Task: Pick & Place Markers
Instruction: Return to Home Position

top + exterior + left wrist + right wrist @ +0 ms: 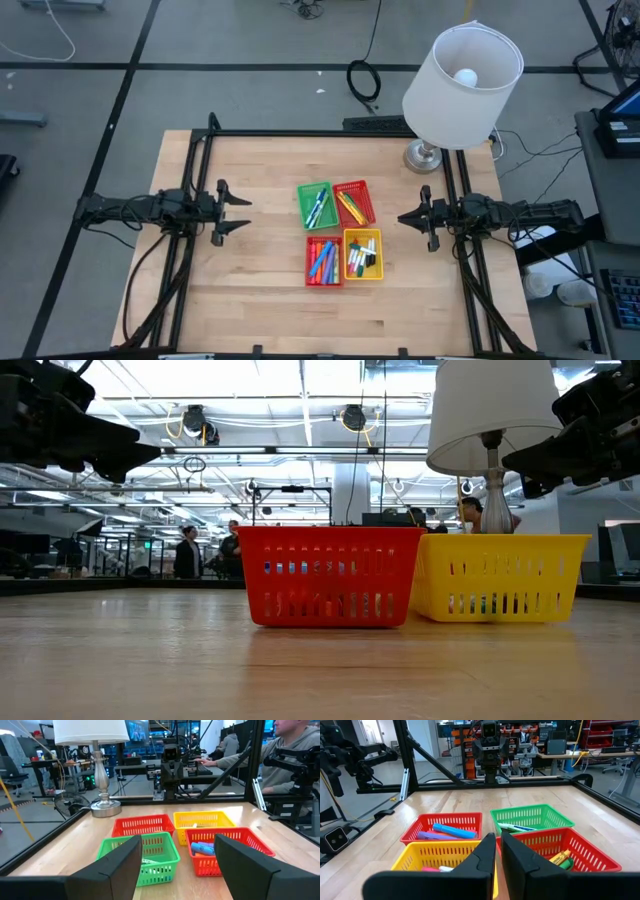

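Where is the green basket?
High view: the green basket sits in the middle of the table, at the left corner of the four-basket cluster, at the lamp end. A red basket is on its right.

I log colours off the lamp [462, 60]: white shade, silver stem. Table [250, 290] is pale wood with a black frame [300, 133].

Row nearer the lamp:
- green basket [160, 865], with blue and white-green markers [512, 827]
- red basket [142, 826], with yellow, orange, green

Farther row:
- second red basket [250, 840], with blue, purple, pink
- yellow basket [202, 819], with white-and-black, green, pink
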`<state>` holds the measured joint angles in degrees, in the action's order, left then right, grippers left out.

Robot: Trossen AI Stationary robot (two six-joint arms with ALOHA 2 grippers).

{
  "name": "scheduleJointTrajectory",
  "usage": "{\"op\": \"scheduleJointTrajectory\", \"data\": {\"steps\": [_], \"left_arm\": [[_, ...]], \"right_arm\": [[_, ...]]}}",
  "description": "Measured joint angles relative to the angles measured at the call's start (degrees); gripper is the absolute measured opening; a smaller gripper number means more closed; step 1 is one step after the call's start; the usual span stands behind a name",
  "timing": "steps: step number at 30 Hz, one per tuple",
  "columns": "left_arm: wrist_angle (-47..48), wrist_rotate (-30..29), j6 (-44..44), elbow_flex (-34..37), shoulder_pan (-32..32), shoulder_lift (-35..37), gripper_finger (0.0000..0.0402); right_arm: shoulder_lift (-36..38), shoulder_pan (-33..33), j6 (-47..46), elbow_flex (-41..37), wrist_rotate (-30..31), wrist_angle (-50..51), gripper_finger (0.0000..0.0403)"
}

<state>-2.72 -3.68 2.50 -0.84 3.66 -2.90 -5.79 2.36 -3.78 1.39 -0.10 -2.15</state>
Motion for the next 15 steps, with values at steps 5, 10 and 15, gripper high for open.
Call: {"op": "scheduleJointTrajectory", "data": {"steps": [5,10,15], "left_arm": [[-0.10,0.02,0.00,0.00,0.00,0.00,0.0255],[-0.24,0.04,0.00,0.00,0.00,0.00,0.0255],[-0.31,0.04,0.02,0.00,0.00,0.00,0.0255]], "right_arm": [[-0.01,0.01,0.01,0.02,0.00,0.00,0.0018],[0.00,0.00,-0.01,0.02,0.00,0.00,0.0018],[0.01,-0.01,-0.01,0.00,0.00,0.00,0.0018]]}}
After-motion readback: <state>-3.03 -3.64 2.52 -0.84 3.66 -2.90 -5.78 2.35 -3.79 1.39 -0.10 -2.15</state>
